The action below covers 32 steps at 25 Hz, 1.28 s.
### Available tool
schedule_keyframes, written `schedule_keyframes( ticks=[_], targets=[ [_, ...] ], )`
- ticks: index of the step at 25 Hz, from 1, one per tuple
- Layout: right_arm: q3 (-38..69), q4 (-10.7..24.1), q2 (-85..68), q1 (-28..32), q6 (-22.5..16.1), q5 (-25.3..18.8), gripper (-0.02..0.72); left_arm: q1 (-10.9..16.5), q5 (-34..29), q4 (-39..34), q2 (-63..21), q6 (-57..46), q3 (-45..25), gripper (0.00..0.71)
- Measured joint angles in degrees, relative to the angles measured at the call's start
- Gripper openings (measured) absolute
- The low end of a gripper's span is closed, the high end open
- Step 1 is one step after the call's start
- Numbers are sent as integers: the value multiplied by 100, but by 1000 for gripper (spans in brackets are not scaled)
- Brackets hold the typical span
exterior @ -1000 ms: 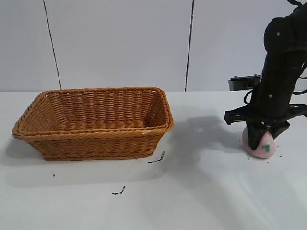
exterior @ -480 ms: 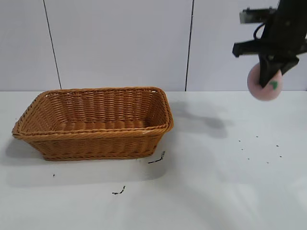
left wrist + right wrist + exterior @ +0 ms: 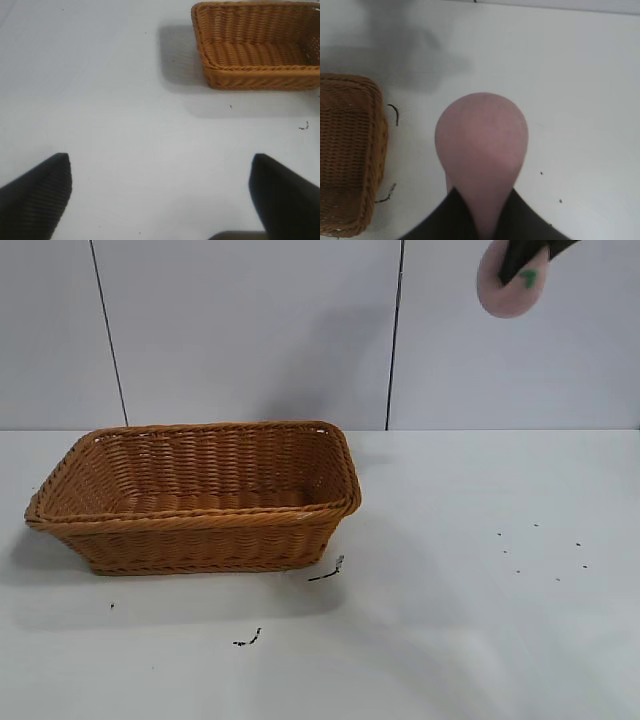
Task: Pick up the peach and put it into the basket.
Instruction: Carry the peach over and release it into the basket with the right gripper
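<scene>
The pale pink peach [image 3: 510, 285] with a green leaf mark hangs high above the table at the top right of the exterior view, held by my right gripper [image 3: 524, 254], which is mostly cut off by the frame's top edge. In the right wrist view the gripper [image 3: 482, 212] is shut on the peach [image 3: 481, 137], squeezing it between its dark fingers. The orange-brown wicker basket [image 3: 195, 530] stands on the table at the left, empty; it also shows in the left wrist view [image 3: 260, 75] and the right wrist view [image 3: 350, 155]. My left gripper [image 3: 160, 192] is open and empty above bare table, apart from the basket.
The white table [image 3: 450, 640] carries small dark specks [image 3: 540, 550] at the right and two dark scraps [image 3: 328, 570] in front of the basket. A panelled white wall stands behind.
My right gripper has lifted the peach from the table at the right, up and slightly left, to the frame's top edge. The basket has not moved.
</scene>
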<state>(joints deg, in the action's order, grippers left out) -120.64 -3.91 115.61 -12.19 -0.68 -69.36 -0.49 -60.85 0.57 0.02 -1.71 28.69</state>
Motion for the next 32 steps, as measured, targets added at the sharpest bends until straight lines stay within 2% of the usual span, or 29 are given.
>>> schedule_keyframes(
  ticks=[4, 8, 13, 19, 22, 26, 27, 29, 30, 32],
  targets=[
    [-633, -64, 463, -773, 11, -5, -14, 0, 0, 0, 0, 0, 0, 693],
    [-744, -69, 781, -1523, 19, 23, -14, 0, 0, 0, 0, 0, 0, 693],
    [-755, -91, 1380, -2280, 68, 532, -14, 0, 0, 0, 0, 0, 0, 693],
    [-755, -79, 2380, -2611, 104, 1353, -14, 0, 0, 0, 0, 0, 0, 693],
    [-755, 5, 2792, -2618, 110, 1536, -14, 0, 0, 0, 0, 0, 0, 693],
    [-755, 145, 3024, -2618, 68, 1559, -2, 0, 0, 0, 0, 0, 0, 693],
    [-755, 159, 3023, -2618, 68, 1559, 20, 0, 0, 0, 0, 0, 0, 693],
    [-755, 183, 3012, -2618, 68, 1554, 148, 0, 0, 0, 0, 0, 0, 693],
    [-755, 188, 3000, -2618, 68, 1530, 233, 0, 0, 0, 0, 0, 0, 693],
    [-755, 195, 2987, -2618, 68, 1491, 473, 0, 0, 0, 0, 0, 0, 693]
  ],
)
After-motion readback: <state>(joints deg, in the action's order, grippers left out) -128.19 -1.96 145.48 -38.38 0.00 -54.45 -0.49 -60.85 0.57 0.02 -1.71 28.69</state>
